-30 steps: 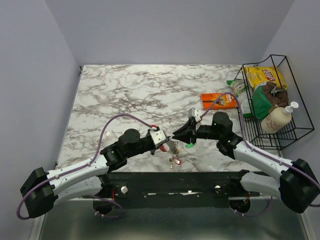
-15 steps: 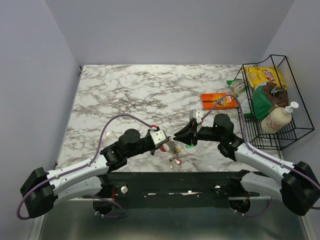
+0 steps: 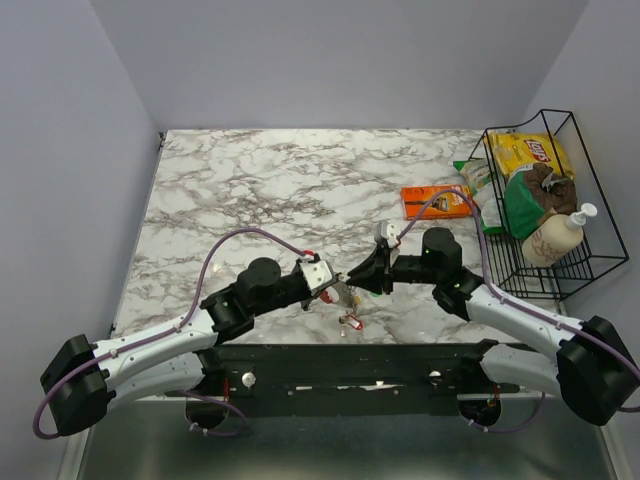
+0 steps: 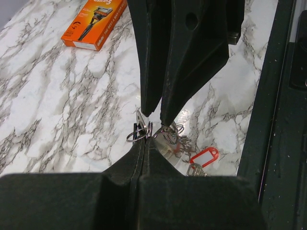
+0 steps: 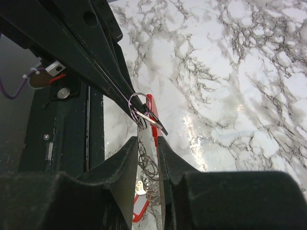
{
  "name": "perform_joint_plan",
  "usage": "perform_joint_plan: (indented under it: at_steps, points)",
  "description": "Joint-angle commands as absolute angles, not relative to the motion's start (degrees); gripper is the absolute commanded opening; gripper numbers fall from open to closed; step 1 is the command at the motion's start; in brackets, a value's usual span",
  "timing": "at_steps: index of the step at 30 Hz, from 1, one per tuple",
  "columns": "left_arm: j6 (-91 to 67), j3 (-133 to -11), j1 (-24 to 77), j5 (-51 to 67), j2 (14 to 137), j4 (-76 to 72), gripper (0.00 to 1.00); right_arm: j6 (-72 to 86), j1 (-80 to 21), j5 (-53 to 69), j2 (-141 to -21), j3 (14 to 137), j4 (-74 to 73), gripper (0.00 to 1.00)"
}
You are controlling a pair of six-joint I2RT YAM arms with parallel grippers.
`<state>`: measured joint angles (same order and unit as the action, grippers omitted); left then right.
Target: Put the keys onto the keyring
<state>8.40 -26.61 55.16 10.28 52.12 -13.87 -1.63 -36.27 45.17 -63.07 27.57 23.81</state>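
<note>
My left gripper point(image 3: 337, 290) is shut on the keyring point(image 4: 135, 135), a thin metal loop held above the marble near the front edge. In the right wrist view the keyring point(image 5: 135, 101) sticks out of the left gripper point(image 5: 144, 112). A bunch of rings and keys point(image 4: 180, 139) hangs below it, with a red-headed key point(image 4: 204, 157) lowest. My right gripper point(image 3: 352, 277) meets the left one tip to tip. Its jaws stand a little apart, with a silvery blade and a red edge point(image 5: 152, 120) in the gap. I cannot see whether they pinch anything.
An orange flat packet point(image 3: 437, 201) lies on the marble behind the right arm. A black wire basket point(image 3: 500, 255) with bags and a soap bottle point(image 3: 555, 235) stands at the right edge. The black mounting rail point(image 3: 350, 365) runs along the front.
The right gripper has barely moved, still at the left gripper's tips. A green piece that showed under it earlier is now partly hidden. The left arm has not moved.
</note>
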Motion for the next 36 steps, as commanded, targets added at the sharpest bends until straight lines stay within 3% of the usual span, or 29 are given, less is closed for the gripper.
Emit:
perform_joint_plan:
  at_steps: [1,29,36]
  points:
    - [9.05,-28.83,55.46,9.58,51.33,-14.77,0.00,-2.02,-36.04,47.02,-64.07,27.68,24.34,0.31]
    - [9.05,-29.53,55.55,10.63,52.73,-14.06,0.00,3.08,-36.04,50.36,-66.80,29.36,32.08,0.32]
    - [8.96,-30.06,55.72,11.08,53.17,-14.33,0.00,3.52,-36.04,52.03,-67.94,30.41,31.99,0.25]
